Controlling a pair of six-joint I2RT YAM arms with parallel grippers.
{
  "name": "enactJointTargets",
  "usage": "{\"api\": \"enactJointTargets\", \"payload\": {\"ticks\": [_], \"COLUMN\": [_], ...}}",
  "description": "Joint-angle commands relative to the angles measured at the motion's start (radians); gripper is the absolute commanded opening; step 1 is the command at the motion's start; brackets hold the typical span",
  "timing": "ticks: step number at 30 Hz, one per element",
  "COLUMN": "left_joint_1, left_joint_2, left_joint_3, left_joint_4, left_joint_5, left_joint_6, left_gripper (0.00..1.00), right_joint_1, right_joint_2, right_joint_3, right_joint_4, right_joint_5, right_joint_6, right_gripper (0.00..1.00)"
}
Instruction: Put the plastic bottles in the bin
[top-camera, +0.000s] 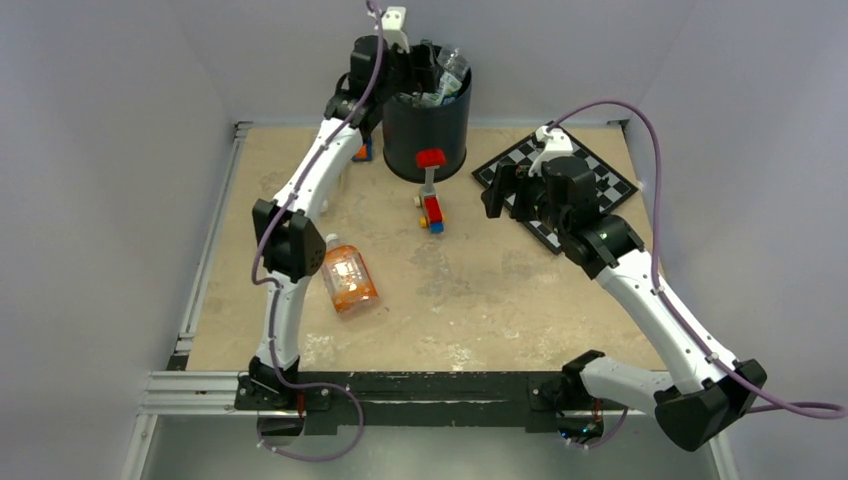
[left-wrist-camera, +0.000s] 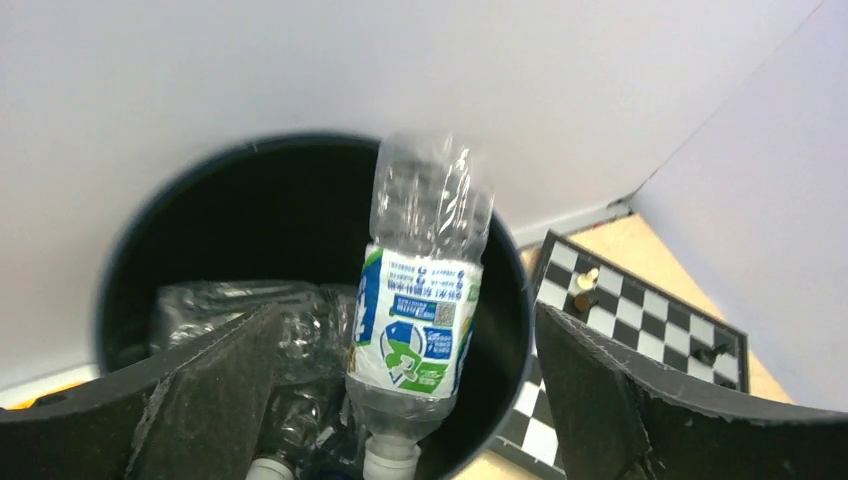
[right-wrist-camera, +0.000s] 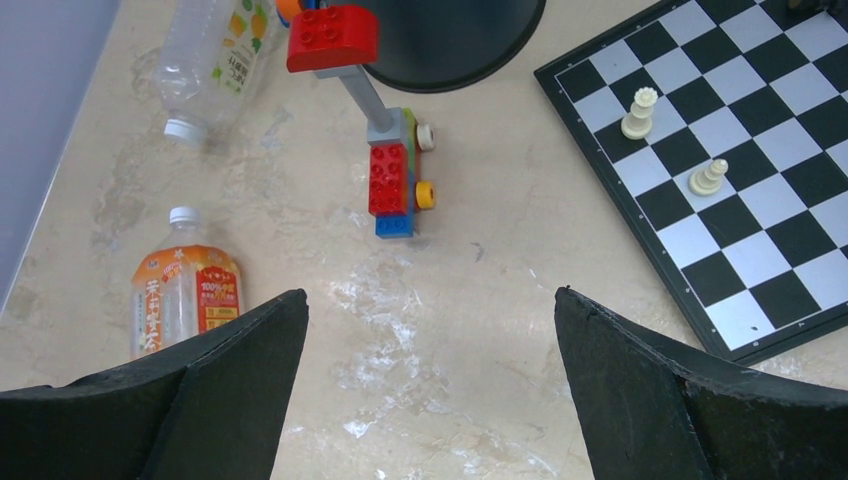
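- Left pincer (left-wrist-camera: 405, 315) hangs over the mouth of the bin (left-wrist-camera: 130, 250) with its jaws spread wide. Neither finger touches the green-and-blue-labelled bottle (left-wrist-camera: 420, 300) between them, so it has hold of nothing.
- That bottle stands cap-down and tilted, its lower part inside the bin and its base above the rim. I cannot tell whether it rests on the contents or is dropping.
- Beneath it, clear crumpled bottles (left-wrist-camera: 230, 320) lie in the bin.
- These look empty and thin-walled, so they are likely light and springy and dent under a squeeze. A gentle grip across the labelled middle should do.
- Two more lie on the table (right-wrist-camera: 450, 400). The orange-labelled bottle (right-wrist-camera: 185, 295) is on its side, and a clear bottle (right-wrist-camera: 215, 55) lies beyond it, near the bin's foot.
- The orange one appears empty, so it is probably light, springy and smooth. Being round, it may roll, so taking it across the body from above seems best.
- Right pincer (right-wrist-camera: 430, 295) hovers over bare table, wide open and empty.
- A toy-brick figure (right-wrist-camera: 390, 150) stands just in front of the bin. The chessboard (right-wrist-camera: 760, 250) with two pale chess pieces (right-wrist-camera: 640, 110) lies to the right.
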Motion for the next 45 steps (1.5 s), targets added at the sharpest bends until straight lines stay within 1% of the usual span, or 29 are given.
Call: {"api": "enactJointTargets", "payload": {"ticks": [1,5,8,11,15,17,23,28,29,30,33,35,36,37,38,41,45], "left_joint_1": [0.003,0.011,0.036,0.084,0.119,0.119,0.12,0.115,0.113,0.112,0.111,0.109,0.108,0.105,0.103,0.09,0.072], "left_joint_2": [-0.199,-0.217,-0.203,-0.172,-0.115,-0.094,-0.026,0.013,0.021,0.027,0.012,-0.024,-0.044,-0.066,-0.084,-0.127,-0.204], "left_joint_3": [-0.025,-0.024,0.024,0.058,0.093,0.101,0.123,0.122,0.126,0.128,0.113,0.071,0.05,0.034,0.023,0.016,-0.027], "left_joint_4": [0.037,-0.02,-0.14,-0.259,-0.365,-0.369,-0.361,-0.326,-0.326,-0.33,-0.34,-0.327,-0.316,-0.308,-0.305,-0.312,-0.351], "left_joint_5": [-0.07,-0.216,-0.269,-0.265,-0.248,-0.261,-0.278,-0.236,-0.236,-0.236,-0.235,-0.239,-0.248,-0.262,-0.28,-0.338,-0.453], "left_joint_6": [0.046,0.044,-0.021,-0.116,-0.194,-0.205,-0.225,-0.249,-0.247,-0.242,-0.232,-0.219,-0.207,-0.198,-0.184,-0.149,-0.185], "left_gripper": [1.0,1.0,1.0,0.97,0.9,0.85,0.82,0.77,0.73,0.66,0.36,0.17,0.08,0.01,0.0,0.0,0.0], "right_joint_1": [0.002,0.002,0.001,0.001,0.001,0.002,0.002,0.002,0.002,0.002,0.001,0.002,0.001,0.002,0.001,0.001,0.002], "right_joint_2": [-0.01,-0.023,-0.03,-0.032,-0.025,-0.022,-0.022,-0.023,-0.023,-0.024,-0.026,-0.025,-0.025,-0.023,-0.023,-0.019,-0.023], "right_joint_3": [0.048,0.039,0.037,0.044,0.057,0.059,0.057,0.053,0.053,0.053,0.051,0.052,0.052,0.051,0.052,0.051,0.047], "right_joint_4": [0.055,0.057,0.061,0.064,0.066,0.07,0.072,0.069,0.069,0.069,0.071,0.072,0.073,0.074,0.076,0.082,0.085], "right_joint_5": [-0.006,-0.004,-0.005,-0.006,-0.018,-0.025,-0.04,-0.043,-0.043,-0.043,-0.041,-0.042,-0.044,-0.046,-0.048,-0.056,-0.064], "right_joint_6": [0.005,0.015,0.019,0.021,0.017,0.019,0.023,0.025,0.027,0.027,0.03,0.032,0.033,0.034,0.034,0.038,0.043], "right_gripper": [0.97,0.97,0.97,0.97,0.97,0.97,0.97,0.97,0.97,0.97,0.97,0.97,0.97,0.97,0.97,0.97,0.97]}}
